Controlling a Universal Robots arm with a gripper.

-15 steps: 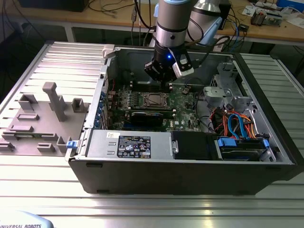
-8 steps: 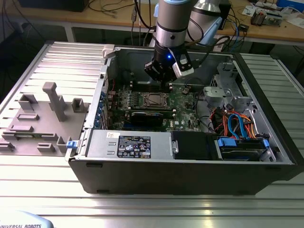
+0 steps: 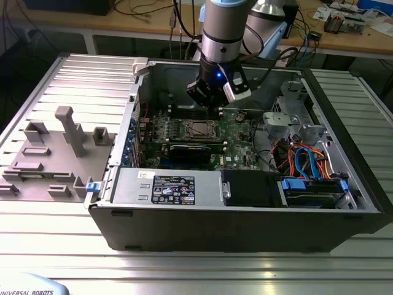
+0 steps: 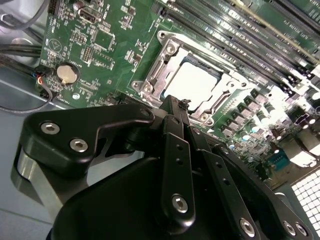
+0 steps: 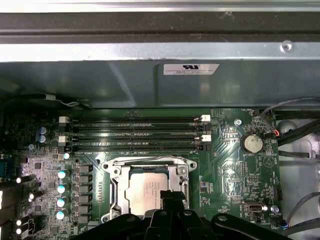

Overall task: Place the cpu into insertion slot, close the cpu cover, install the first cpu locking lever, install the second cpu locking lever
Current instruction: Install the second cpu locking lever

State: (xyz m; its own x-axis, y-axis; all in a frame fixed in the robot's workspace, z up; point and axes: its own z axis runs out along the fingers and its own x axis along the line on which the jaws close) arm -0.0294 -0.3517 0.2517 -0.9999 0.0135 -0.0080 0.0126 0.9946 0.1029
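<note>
Open PC case sitting on ribbed aluminium worktop [image 3: 55, 246]; end effector [image 4: 172, 107] hovering just above insertion slot [image 5: 150, 192], fingers pinched together, gripping nothing; cpu [image 4: 197, 82] sitting seated under cpu cover [image 4: 152, 75].

The cpu [image 5: 146, 194] sits in the insertion slot [image 5: 116, 172], framed by the cpu cover [image 5: 179, 176], on the green circuit board [image 5: 225, 165]. The black claw [image 5: 172, 200] hangs just over its edge. Memory slots [image 5: 132, 132] lie beyond.
</note>
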